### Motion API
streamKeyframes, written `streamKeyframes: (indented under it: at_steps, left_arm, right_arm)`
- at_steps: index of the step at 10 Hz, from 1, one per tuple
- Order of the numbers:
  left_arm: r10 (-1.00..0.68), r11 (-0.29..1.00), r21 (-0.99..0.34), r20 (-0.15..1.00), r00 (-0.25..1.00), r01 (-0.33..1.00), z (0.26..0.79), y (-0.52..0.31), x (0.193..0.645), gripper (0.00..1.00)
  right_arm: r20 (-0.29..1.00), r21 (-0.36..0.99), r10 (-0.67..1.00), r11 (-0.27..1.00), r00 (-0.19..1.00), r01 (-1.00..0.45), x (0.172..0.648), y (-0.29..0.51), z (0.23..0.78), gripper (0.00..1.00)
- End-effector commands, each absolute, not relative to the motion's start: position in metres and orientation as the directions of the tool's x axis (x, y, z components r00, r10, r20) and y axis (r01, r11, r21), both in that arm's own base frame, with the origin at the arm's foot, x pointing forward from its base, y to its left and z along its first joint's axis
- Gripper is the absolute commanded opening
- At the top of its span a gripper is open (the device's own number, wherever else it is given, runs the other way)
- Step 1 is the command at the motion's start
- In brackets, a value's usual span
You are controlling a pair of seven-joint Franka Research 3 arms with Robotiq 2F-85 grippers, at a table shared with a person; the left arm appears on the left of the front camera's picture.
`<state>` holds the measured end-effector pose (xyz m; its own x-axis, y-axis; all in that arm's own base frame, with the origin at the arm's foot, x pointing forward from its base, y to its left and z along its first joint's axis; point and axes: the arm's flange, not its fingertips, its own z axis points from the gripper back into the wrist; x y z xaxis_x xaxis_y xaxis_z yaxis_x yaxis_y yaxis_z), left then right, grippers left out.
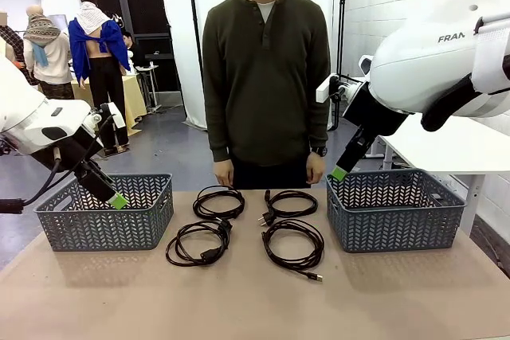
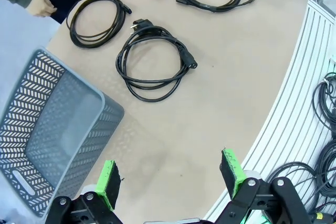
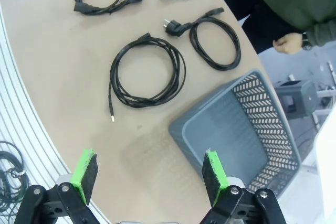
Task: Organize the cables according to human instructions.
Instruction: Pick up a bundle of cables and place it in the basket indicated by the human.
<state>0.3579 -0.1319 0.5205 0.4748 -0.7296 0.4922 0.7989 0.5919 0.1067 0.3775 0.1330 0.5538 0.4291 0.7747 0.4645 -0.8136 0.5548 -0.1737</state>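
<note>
Several black cables lie coiled on the tan table between two baskets. Two sit in the far row [image 1: 218, 201] [image 1: 291, 203] and two in the near row [image 1: 198, 243] [image 1: 293, 243]. My left gripper [image 1: 116, 200] hangs open above the left basket's front rim. In the left wrist view its gripper [image 2: 169, 179] is empty, with a coiled cable [image 2: 155, 61] ahead of it. My right gripper [image 1: 340, 173] hovers open over the right basket's near left corner. Its gripper [image 3: 149, 177] holds nothing, and a coil with a small plug [image 3: 147, 72] lies ahead.
A grey lattice basket [image 1: 107, 211] stands at the left and another [image 1: 394, 209] at the right, both empty inside. A person stands at the far edge, hands [image 1: 224, 171] [image 1: 315, 169] hanging by the table. More cables hang below the table edge [image 2: 325, 103].
</note>
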Motion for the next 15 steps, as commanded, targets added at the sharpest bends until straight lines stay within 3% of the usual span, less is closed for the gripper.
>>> streamKeyframes:
  at_steps: [1, 15]
  left_arm:
    - [-0.730, 0.593, 0.118, 0.496, 0.470, 0.796, 0.5198, -0.1318, 0.3603, 1.00]
    - [-0.730, 0.593, 0.118, 0.496, 0.470, 0.796, 0.5198, -0.1318, 0.3603, 1.00]
  right_arm:
    - [0.471, -0.178, 0.772, 0.557, 0.427, -0.811, 0.3780, 0.1330, 0.5548, 1.00]
    - [0.471, -0.178, 0.772, 0.557, 0.427, -0.811, 0.3780, 0.1330, 0.5548, 1.00]
